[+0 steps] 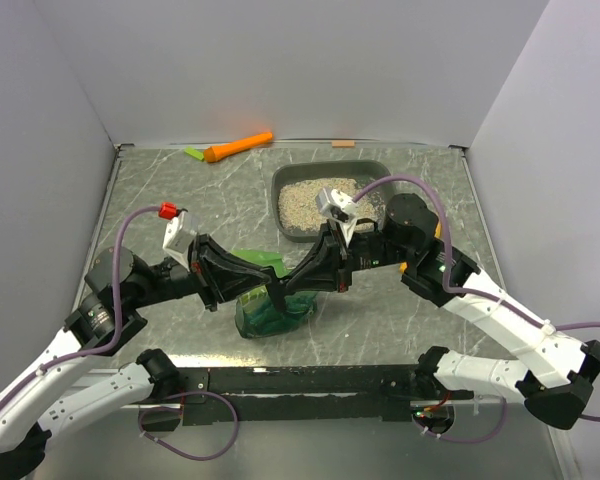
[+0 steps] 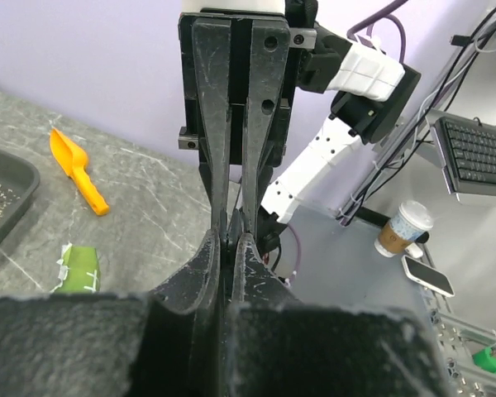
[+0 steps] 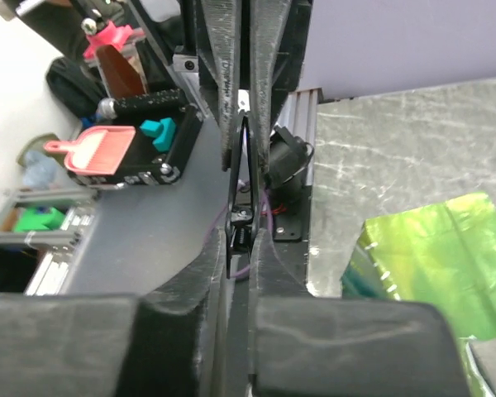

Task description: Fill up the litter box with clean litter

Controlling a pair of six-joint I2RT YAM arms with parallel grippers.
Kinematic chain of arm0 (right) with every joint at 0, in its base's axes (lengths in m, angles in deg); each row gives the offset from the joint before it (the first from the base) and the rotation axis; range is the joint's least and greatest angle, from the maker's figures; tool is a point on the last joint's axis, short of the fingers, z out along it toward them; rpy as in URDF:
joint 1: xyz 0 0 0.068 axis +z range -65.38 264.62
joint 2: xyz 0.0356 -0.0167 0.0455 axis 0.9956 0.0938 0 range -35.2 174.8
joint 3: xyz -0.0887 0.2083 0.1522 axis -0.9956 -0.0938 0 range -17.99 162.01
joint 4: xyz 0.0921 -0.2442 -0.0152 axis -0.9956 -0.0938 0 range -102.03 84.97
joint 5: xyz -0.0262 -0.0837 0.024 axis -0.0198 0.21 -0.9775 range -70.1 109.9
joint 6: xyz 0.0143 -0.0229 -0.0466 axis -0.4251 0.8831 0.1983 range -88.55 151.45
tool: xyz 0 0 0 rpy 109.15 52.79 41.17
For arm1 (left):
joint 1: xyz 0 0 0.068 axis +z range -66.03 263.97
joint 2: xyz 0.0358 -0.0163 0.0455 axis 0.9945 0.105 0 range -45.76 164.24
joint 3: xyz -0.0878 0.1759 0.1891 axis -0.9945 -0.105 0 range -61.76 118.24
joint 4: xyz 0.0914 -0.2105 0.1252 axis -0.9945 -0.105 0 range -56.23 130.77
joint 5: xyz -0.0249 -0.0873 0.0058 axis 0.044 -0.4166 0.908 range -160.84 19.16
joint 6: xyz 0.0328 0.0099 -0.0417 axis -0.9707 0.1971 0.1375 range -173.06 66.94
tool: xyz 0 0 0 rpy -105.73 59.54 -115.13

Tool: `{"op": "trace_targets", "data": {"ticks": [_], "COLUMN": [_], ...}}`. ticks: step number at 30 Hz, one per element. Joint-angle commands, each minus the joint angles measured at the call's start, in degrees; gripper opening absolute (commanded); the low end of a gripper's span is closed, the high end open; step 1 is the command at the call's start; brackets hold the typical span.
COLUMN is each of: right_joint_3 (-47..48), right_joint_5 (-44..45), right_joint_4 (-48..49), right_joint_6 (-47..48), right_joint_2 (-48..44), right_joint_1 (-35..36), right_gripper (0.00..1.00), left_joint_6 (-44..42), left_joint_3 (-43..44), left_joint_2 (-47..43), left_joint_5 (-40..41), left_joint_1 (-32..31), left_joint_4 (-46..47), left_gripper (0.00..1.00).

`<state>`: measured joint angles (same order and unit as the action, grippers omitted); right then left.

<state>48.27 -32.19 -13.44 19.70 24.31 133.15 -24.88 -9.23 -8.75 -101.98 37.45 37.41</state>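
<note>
The dark grey litter box (image 1: 376, 170) stands at the back right with a layer of beige clean litter (image 1: 315, 200) in it. One corner of the litter box (image 2: 4, 194) shows in the left wrist view. A green bag (image 1: 270, 310) (image 3: 430, 256) stands in front of it. Both grippers meet tip to tip just above the bag. My left gripper (image 1: 272, 283) (image 2: 231, 240) is shut. My right gripper (image 1: 284, 287) (image 3: 244, 236) is shut too. A thin black clip (image 3: 241, 194) with a wire loop sits between both pairs of jaws.
An orange stick-like thing lies at the back wall with a small green strip (image 1: 194, 154) beside it. Grey walls close in the left, back and right sides. The black base rail (image 1: 300, 380) runs along the near edge.
</note>
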Motion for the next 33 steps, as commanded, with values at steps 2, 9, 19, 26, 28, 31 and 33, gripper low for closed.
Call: {"op": "trace_targets", "data": {"ticks": [2,9,19,26,28,31,33], "right_joint_3": [0.45,1.41,3.97,-0.51,-1.04,-1.57,-1.92], "right_joint_5": [2.96,10.34,28.88,33.29,33.72,33.12,32.59], "right_joint_4": [-0.48,-4.86,-18.05,-17.79,-18.14,-18.40,-18.75], "right_joint_6": [1.20,2.86,9.98,14.20,14.38,14.74,15.00], "right_joint_2": [0.26,-3.43,-6.94,-10.28,-10.46,-10.38,-10.37], "right_joint_1": [1.04,0.69,-1.42,-1.60,-1.60,-1.77,-1.86], "right_gripper": [0.00,0.00,0.00,0.00,0.00,0.00,0.00], "left_joint_6": [-0.06,-4.98,-14.02,-18.16,-19.22,-21.06,-21.94], "left_joint_3": [2.22,1.78,-1.47,-2.96,-3.49,-4.10,-4.37], "left_joint_2": [0.08,-1.42,0.51,5.86,7.28,10.00,11.15], "left_joint_5": [1.34,4.23,13.72,14.97,14.44,13.03,12.59], "left_joint_1": [0.12,0.12,0.12,0.12,0.12,0.12,0.12], "left_joint_4": [2.48,-5.50,-15.71,-17.21,-17.21,-16.77,-16.51], "left_gripper": [0.26,0.56,0.54,0.47,0.42,0.37,0.36]}}
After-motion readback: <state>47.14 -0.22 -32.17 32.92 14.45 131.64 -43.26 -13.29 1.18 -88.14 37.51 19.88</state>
